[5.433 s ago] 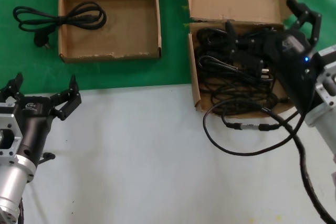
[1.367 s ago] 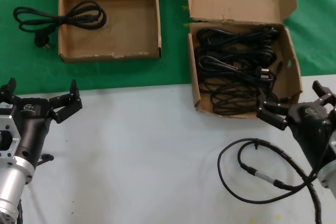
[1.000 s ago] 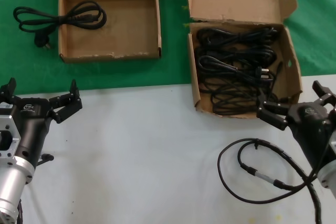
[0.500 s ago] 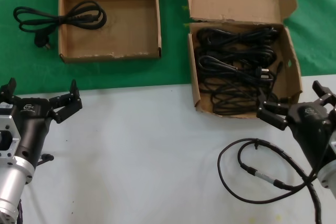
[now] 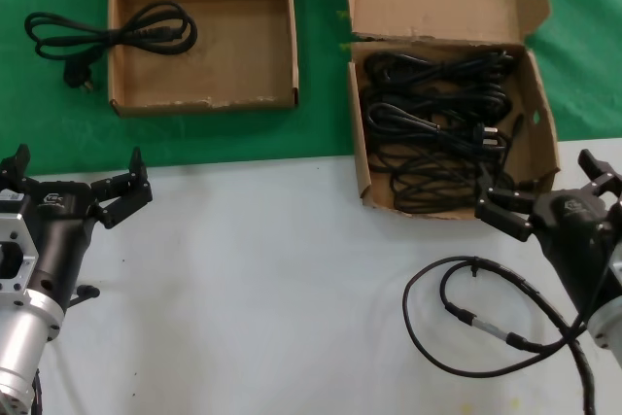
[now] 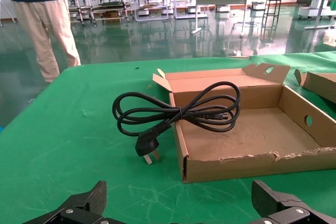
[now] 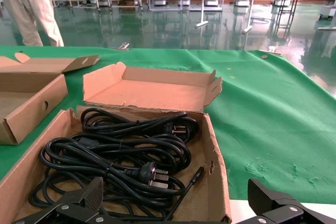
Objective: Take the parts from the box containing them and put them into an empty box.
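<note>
Several black coiled cords, the parts [image 5: 437, 128], lie in the right-hand cardboard box [image 5: 359, 143], whose lid flap stands open behind it. One more cord [image 5: 107, 31] hangs over the left wall of the wider left box [image 5: 204, 102], its plug outside on the green cloth. My right gripper [image 5: 536, 182] hovers open and holding nothing just in front of the cord box; its wrist view shows the cords [image 7: 121, 150] and box wall [image 7: 218, 171] beyond the gripper [image 7: 176, 190]. My left gripper [image 5: 78, 167] is open over the white table; its wrist view shows the draped cord [image 6: 178, 114] and box [image 6: 236, 166] beyond the gripper [image 6: 178, 192].
The left box sits on a green cloth [image 5: 321, 65], the right box only partly; the near half is white table [image 5: 262, 289]. My right arm's thick black cable [image 5: 486, 323] loops on the table. A person [image 6: 42, 19] stands far behind the table.
The right arm, earlier reaching over the cord box, has drawn back to the table in front of it with nothing held. Over the last second nothing has moved.
</note>
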